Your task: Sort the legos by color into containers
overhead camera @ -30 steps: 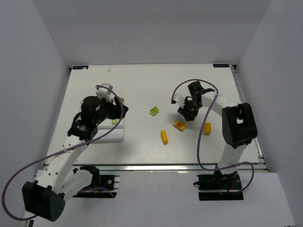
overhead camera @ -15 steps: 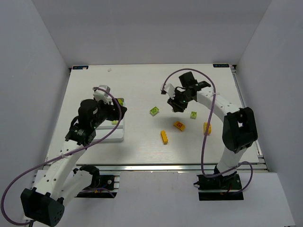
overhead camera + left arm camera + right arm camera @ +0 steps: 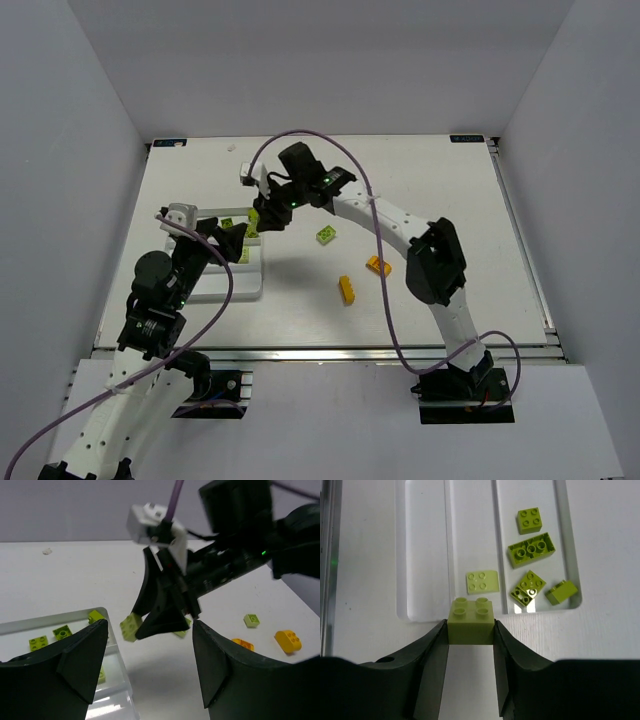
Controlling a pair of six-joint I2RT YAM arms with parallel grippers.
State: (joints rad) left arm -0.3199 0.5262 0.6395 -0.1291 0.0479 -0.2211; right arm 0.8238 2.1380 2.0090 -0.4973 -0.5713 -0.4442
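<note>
My right gripper (image 3: pixel 258 217) reaches far left and is shut on a lime green lego (image 3: pixel 471 621), held just outside the rim of the white divided tray (image 3: pixel 425 555). One tray compartment holds several lime legos (image 3: pixel 531 551); a flat lime piece (image 3: pixel 483 582) lies in the middle compartment. My left gripper (image 3: pixel 234 241) is open and empty, above the tray's right edge (image 3: pixel 230 288). In the left wrist view my open jaws (image 3: pixel 150 645) frame the right gripper (image 3: pixel 162 617) and its lime lego (image 3: pixel 130 627), with the tray (image 3: pixel 117 680) at lower left.
On the table right of the tray lie two lime legos (image 3: pixel 326 236) and three orange-yellow legos (image 3: pixel 377 265) (image 3: pixel 347 289). They show in the left wrist view as lime ones (image 3: pixel 251 620) and orange ones (image 3: pixel 288 640). The right arm spans the table's middle.
My right arm swung from the table's right-middle to the tray's far right corner, carrying a lime lego. My left arm rose and turned a little.
</note>
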